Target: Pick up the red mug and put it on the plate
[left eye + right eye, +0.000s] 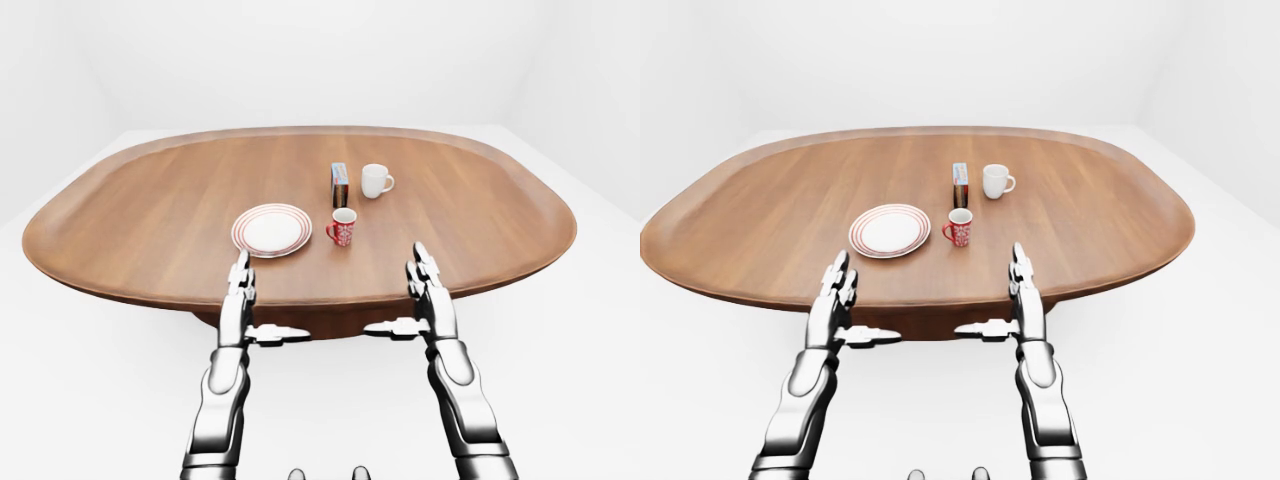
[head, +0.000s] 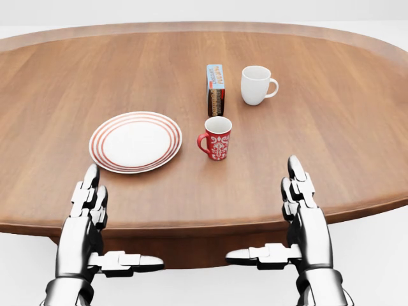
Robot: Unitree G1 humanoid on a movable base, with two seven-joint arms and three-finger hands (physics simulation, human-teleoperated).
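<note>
The red mug [image 2: 215, 138] with a white pattern stands upright on the wooden table [image 2: 338, 146], handle pointing left, just right of the red-rimmed white plate [image 2: 135, 141]. The plate holds nothing. Both hands hover at the table's near edge, low in the head view. My left hand [image 2: 125, 217] is open, fingers stretched forward and thumb pointing inward, below the plate. My right hand [image 2: 262, 209] is open in the same pose, below and to the right of the mug. Neither hand touches anything.
A white mug [image 2: 257, 85] and a small upright box [image 2: 215, 89] stand above the red mug in the head view. The oval table is ringed by white floor [image 1: 60, 360] and white walls.
</note>
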